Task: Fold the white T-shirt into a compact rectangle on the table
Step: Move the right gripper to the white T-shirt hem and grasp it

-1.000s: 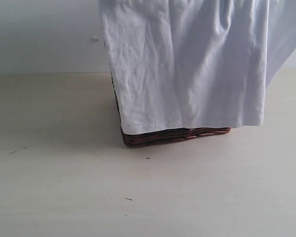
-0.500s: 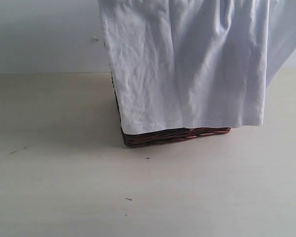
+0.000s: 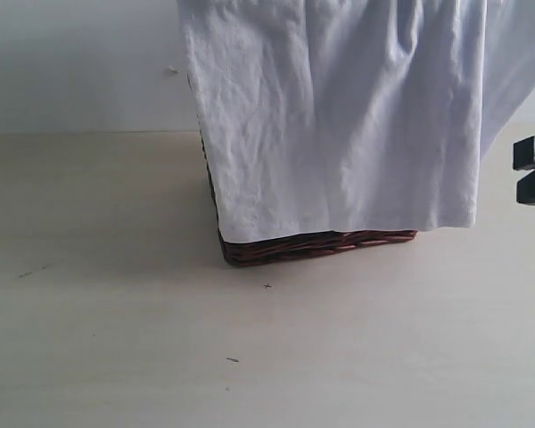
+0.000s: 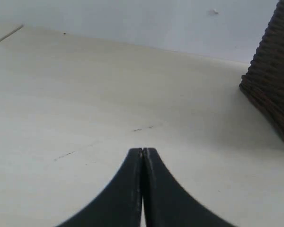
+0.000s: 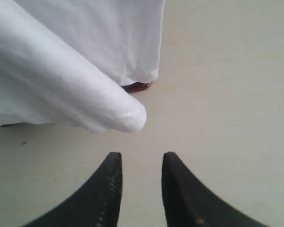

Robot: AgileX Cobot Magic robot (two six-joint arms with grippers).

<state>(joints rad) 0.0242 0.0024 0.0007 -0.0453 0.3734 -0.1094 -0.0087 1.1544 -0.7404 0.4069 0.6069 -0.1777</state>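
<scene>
- Crumpled white cotton T-shirt (image 3: 339, 116) drapes over dark brown wicker basket (image 3: 316, 243) on pale beige desk (image 3: 116, 339).
- Left jaws pressed together.
- Right jaws narrowly parted, empty.

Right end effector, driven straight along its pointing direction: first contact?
Probably the white T-shirt, whose hanging fold sits just ahead of the right end effector. Depth is unclear: if the fold hangs higher, the table comes first.

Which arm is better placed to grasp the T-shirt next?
Probably right: the right gripper stands open just before a fold of the white T-shirt; the left gripper is shut over bare table.
</scene>
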